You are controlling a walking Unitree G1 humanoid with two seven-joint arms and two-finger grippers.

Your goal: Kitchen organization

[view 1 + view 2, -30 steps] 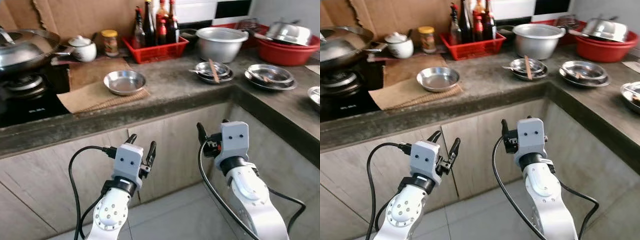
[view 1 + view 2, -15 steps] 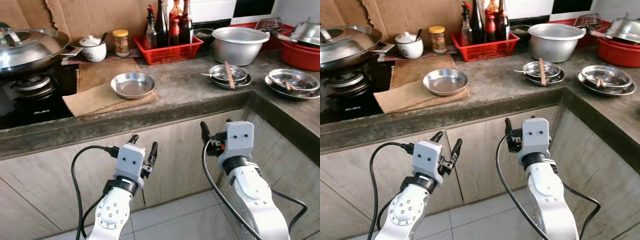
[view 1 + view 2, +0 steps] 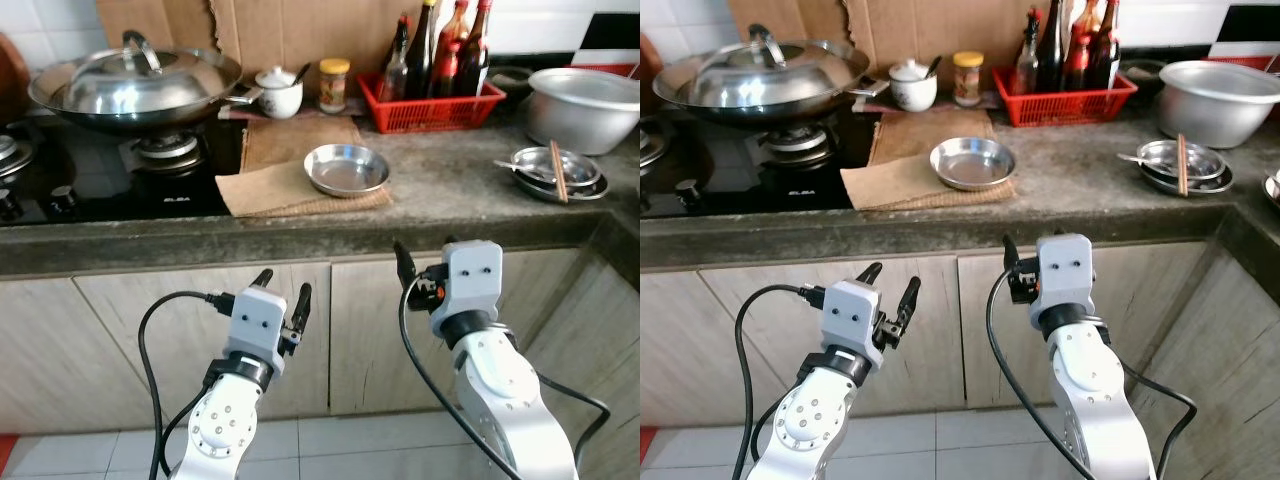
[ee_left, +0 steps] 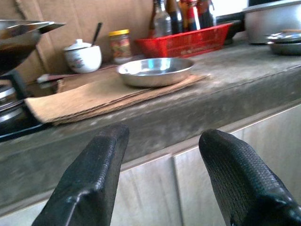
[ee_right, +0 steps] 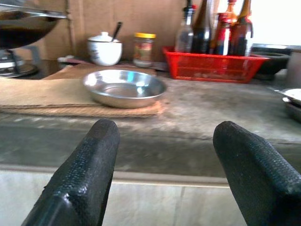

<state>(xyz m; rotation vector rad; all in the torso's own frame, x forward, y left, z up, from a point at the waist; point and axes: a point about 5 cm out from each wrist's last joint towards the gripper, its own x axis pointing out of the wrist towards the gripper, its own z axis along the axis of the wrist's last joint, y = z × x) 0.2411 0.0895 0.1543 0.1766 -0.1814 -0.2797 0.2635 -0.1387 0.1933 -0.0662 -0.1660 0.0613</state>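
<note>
Both pincers are being held released and empty in front of the cabinet doors, below the tabletop edge: the left pincer at about 7 o'clock in the head view, the right pincer at about 3 o'clock. The likeliest thing to be tidied, a shallow steel dish, is resting on a brown mat just above centre, toward 12 o'clock, with nothing touching it. Trouble is probably being invited by the dish's thin, sloping rim, which may slip from the black fingers, and by the loose mat, which may be dragged along. At 2 o'clock, chopsticks are resting across stacked steel bowls and may be knocked off by a sweeping arm; at 10 o'clock a lidded wok is being crowded.
</note>
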